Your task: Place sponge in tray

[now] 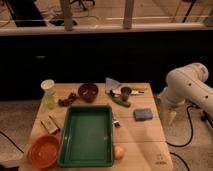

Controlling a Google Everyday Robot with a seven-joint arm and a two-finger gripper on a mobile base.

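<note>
Closest to us, at the front left corner of the wooden table (142,142), we've got the round orange bowl (44,151). Just beside it sits the big green tray (87,132), lying lengthwise down the middle of the table. A small yellowish round thing (119,151) is tucked against the tray's front right corner, and we can't tell what it is.

Moving back a little, a couple of small brown sticks or packets (50,125) lie left of the tray. A tiny item (116,121) sits just off its right rim.

And there's the sponge (143,114), blue-grey, flat on the table to the right of the tray and apart from it, outside the rim.

Just right of the sponge, past the table's edge, we see the gripper (169,116). It hangs pointing downward from the white arm (187,85) that curves in from the right. Its fingers stand apart with nothing between them, near the sponge but not touching it.

Further back we've got a long green item (121,102), a dark red bowl (88,91) and a dark clump (67,99) beside it. A pale cup (48,87) stands at the far left corner, and a small dark cup (126,91) sits with a pale bluish thing (112,84).
</note>
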